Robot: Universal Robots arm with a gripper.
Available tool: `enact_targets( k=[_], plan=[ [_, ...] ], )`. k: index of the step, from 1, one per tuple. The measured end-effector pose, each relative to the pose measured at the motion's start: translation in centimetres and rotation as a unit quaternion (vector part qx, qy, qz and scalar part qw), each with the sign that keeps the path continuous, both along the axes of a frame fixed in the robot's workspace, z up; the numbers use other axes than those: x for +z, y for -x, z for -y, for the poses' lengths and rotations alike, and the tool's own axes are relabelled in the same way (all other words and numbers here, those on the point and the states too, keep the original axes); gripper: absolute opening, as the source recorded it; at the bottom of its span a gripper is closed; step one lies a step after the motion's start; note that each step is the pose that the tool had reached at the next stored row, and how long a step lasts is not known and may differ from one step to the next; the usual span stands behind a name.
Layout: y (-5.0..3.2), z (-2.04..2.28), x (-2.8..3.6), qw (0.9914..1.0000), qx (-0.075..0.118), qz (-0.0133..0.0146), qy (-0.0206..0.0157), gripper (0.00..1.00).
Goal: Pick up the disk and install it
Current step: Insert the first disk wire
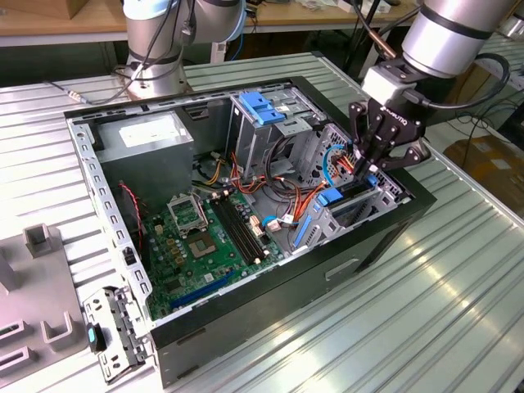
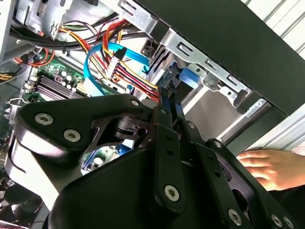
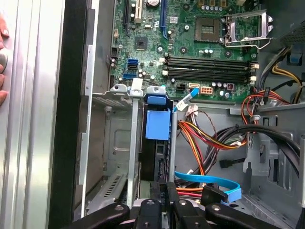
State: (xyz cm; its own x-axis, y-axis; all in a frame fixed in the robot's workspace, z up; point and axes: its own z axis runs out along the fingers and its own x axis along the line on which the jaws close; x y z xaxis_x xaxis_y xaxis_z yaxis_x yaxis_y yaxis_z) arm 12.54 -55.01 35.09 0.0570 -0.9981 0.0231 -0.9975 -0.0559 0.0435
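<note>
1. gripper (image 3: 164, 193) sits low inside the open computer case (image 1: 393, 237), jaws drawn narrow onto the top edge of the disk (image 3: 156, 157).
2. the disk stands on edge in the drive cage (image 3: 121, 143), its blue rail (image 3: 157, 123) showing in the first wrist view.
3. beyond it, the motherboard (image 3: 190, 43) and bundled cables (image 3: 214, 138).
4. a hand (image 2: 267, 167) rests on the table just outside the case, in the second wrist view.
</note>
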Motion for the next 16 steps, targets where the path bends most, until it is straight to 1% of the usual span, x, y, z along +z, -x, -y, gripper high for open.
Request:
enact_targets(
  k=[3,4,5,6,10,16],
  plan=[
    [0.06,0.05,-0.02,1.0,0.0,0.0,0.0,0.16],
    [0.1,0.05,-0.02,1.0,0.0,0.0006,0.0,0.16],
    [0.23,0.05,-0.01,0.99999,0.0,0.0035,0.0,0.16],
    [0.3,0.06,-0.02,0.99999,0.0,0.0053,0.0,0.16],
    [0.31,0.06,-0.03,0.99998,-0.001,0.0055,0.0001,0.16],
    [0.31,0.06,-0.1,0.99992,-0.011,0.0055,0.0001,0.16]
  ],
)
